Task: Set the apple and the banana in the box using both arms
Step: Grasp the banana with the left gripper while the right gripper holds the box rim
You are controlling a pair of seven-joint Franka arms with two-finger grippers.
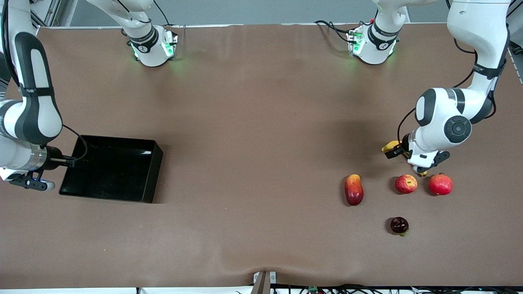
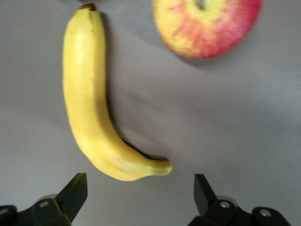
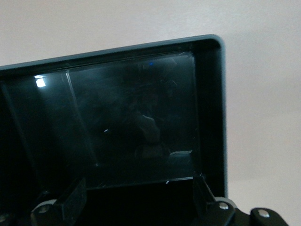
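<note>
The yellow banana point(image 1: 390, 146) lies at the left arm's end of the table, mostly hidden under the left hand. The left gripper point(image 1: 412, 159) hangs low over it and is open. In the left wrist view the banana point(image 2: 87, 103) curves toward the open left gripper point(image 2: 139, 193), its tip just ahead of the gap. The streaked apple point(image 1: 406, 183) point(image 2: 207, 26) sits beside the banana, nearer the camera. The black box point(image 1: 110, 167) lies at the right arm's end. The right gripper point(image 1: 69, 161) point(image 3: 137, 195) stands open and empty at the box's rim point(image 3: 221, 108).
A red-yellow mango-like fruit point(image 1: 354, 189), a plain red round fruit point(image 1: 440, 184) and a dark fruit point(image 1: 399, 225) lie near the apple. The arms' bases point(image 1: 153, 47) point(image 1: 372, 45) stand along the table's edge farthest from the camera. Brown cloth covers the table.
</note>
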